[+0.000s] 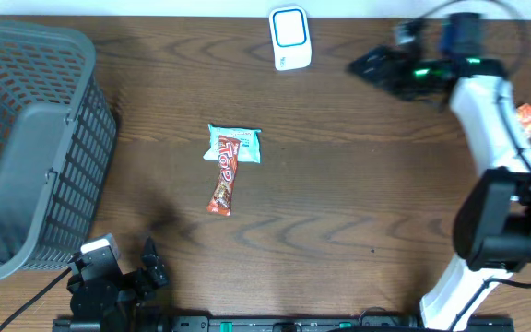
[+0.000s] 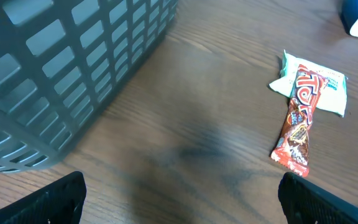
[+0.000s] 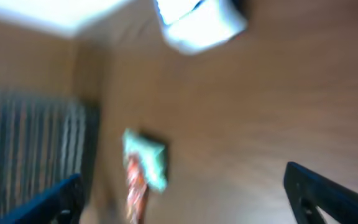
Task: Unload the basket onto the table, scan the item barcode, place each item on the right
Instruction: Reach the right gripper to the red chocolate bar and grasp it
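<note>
While the right arm stretches toward the scanner, the right tool and left tool gape empty

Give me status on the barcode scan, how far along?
Done: nothing visibly. The red candy bar lies across the teal packet mid-table, neither one held. In hand: nothing; the right hand is open and empty near the scanner, the left hand open at the near edge. Left: pick an item, show its barcode to the scanner. Whether anything was scanned already, the frames cannot say.
</note>
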Controlling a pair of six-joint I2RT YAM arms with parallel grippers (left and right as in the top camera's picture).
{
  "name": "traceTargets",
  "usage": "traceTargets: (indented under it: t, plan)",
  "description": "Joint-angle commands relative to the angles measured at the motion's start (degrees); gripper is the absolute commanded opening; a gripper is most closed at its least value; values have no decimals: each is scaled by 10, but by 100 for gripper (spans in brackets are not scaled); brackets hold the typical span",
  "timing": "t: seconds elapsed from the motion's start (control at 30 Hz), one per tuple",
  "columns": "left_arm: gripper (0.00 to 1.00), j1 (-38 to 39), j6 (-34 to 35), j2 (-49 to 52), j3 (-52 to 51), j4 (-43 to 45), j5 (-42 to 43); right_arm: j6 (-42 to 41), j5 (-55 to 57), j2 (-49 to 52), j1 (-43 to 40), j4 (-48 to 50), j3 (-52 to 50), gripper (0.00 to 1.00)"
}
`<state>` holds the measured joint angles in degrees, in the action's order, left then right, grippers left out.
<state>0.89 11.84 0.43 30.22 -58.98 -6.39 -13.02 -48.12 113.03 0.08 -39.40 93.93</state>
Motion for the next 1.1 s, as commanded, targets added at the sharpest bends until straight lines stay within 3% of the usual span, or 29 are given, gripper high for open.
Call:
traceTargets:
  t: [0.0,0.1,0.4,0.63,1.07]
  plan:
    - [99,2,1,-2,-2,-1,-5,84,-36,2,86,-22,-3,92]
    - [99,2,1,-2,-2,-1,-5,92,49,2,177,-38,-3,89]
    - [99,2,1,-2,-2,-1,-5,-14,572,7,422,-45,-3,86]
    - [99,2,1,-2,-2,-1,-5,-32,587,40,484,-26,-3,80]
    - [99,2,1,-2,-2,-1,-5,-73,564,92,491,-2,-3,73]
